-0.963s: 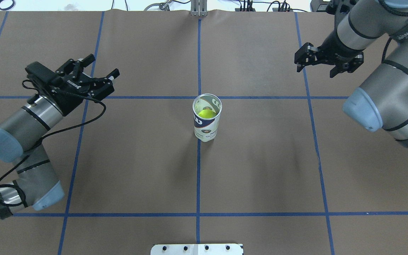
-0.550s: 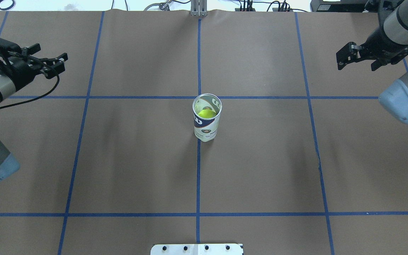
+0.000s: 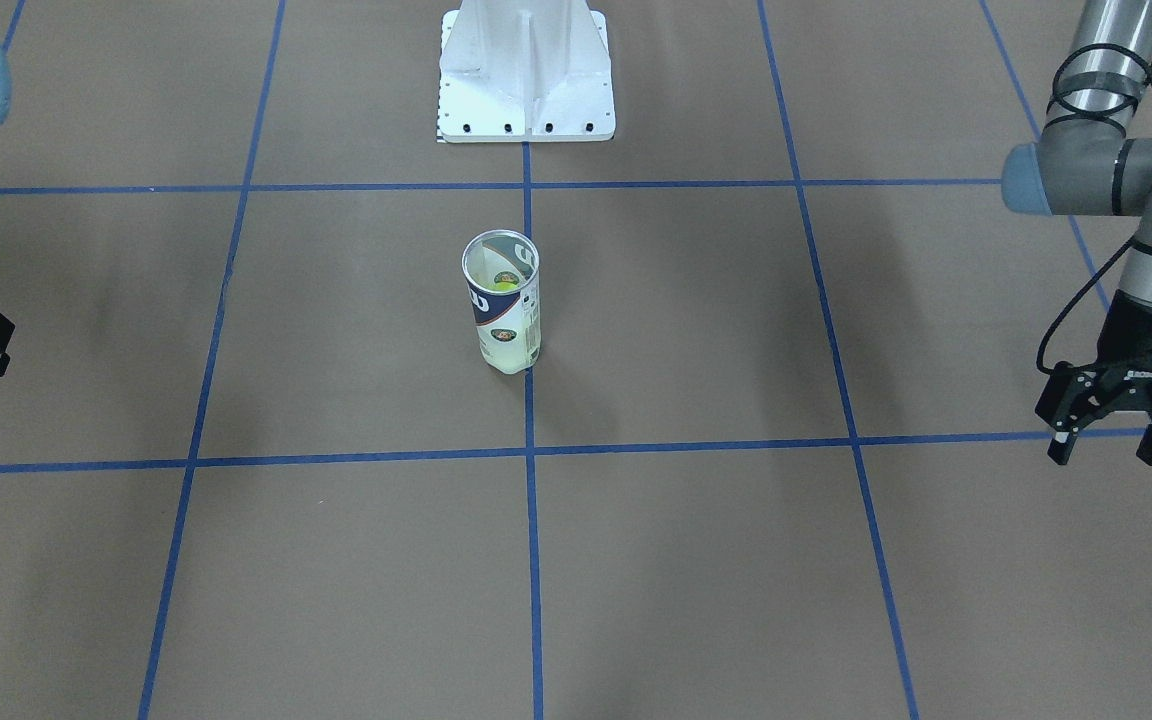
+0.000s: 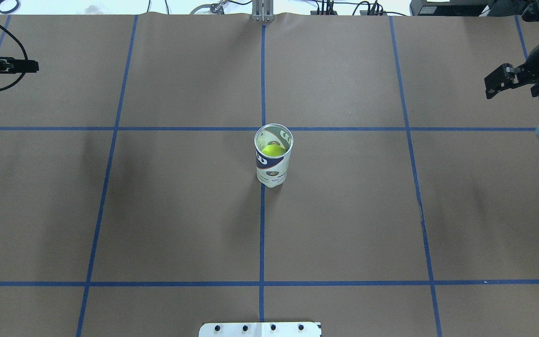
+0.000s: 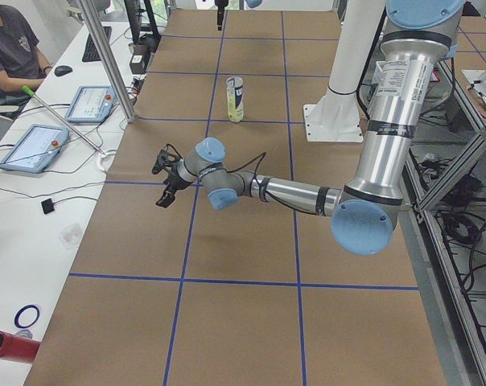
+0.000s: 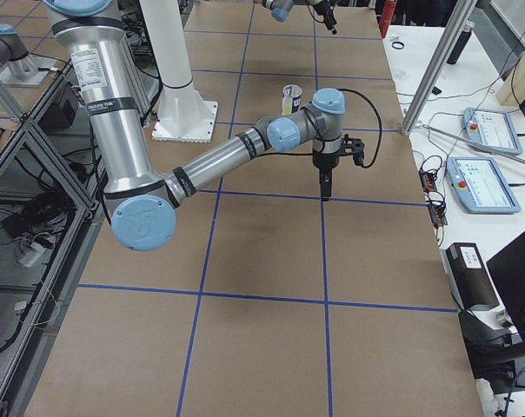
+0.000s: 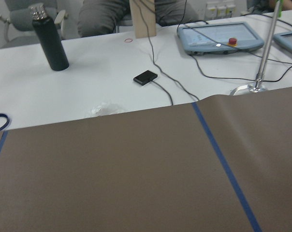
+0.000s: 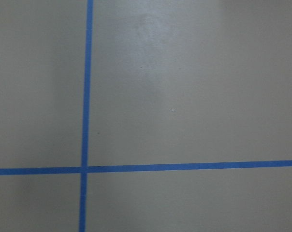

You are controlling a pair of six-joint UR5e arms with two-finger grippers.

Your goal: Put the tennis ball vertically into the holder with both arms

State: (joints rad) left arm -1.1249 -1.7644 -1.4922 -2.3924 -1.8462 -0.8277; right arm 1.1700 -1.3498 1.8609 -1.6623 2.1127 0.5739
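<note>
The holder, a clear can with a white and navy label, stands upright at the table's centre. The yellow-green tennis ball sits inside it. It also shows in the front view. My left gripper is open and empty, far off toward my left end of the table. In the overhead view its fingers and part of its body poke in at the left edge. My right gripper is open and empty at the far right. Neither wrist view shows the holder.
The white base plate stands on my side of the table. The brown table cover carries blue tape grid lines. A white bench beyond the far edge holds a black bottle, a control tablet and cables.
Both arms have swung outward, away from the holder toward the table's left and right ends. Both grippers stayed open. The holder with the ball has not moved.
</note>
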